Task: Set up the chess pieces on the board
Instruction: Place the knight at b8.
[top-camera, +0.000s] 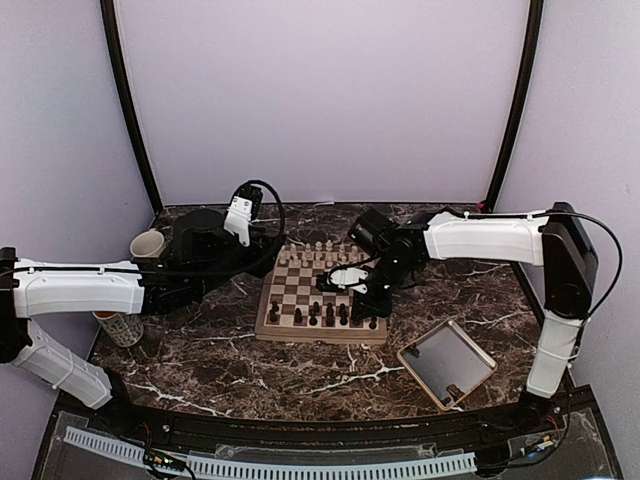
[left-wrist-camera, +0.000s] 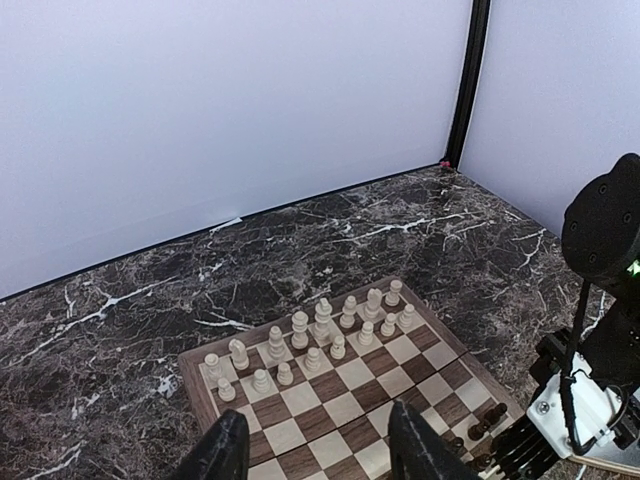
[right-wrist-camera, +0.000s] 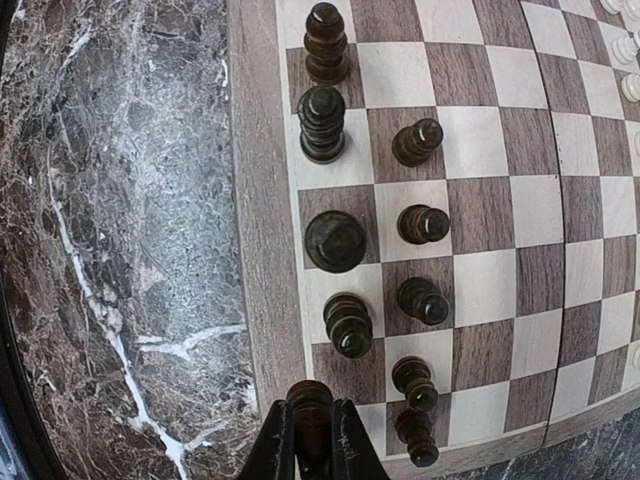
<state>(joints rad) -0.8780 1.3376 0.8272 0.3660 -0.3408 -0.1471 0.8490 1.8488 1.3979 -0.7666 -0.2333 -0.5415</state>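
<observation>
now my right gripper (right-wrist-camera: 312, 445) pinches a dark piece (right-wrist-camera: 310, 402) upright at the board (right-wrist-camera: 262, 200) corner to seat it squarely; left gripper (left-wrist-camera: 320, 452) hangs half-open, empty.

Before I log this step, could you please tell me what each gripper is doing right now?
Left gripper: open, holding nothing.
Right gripper: shut on a dark chess piece.

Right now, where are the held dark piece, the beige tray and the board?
held dark piece (right-wrist-camera: 311, 405), right wrist view, its rounded top
beige tray (top-camera: 445, 358), top external view, bare floor
board (right-wrist-camera: 262, 200), right wrist view, tan rim
</observation>
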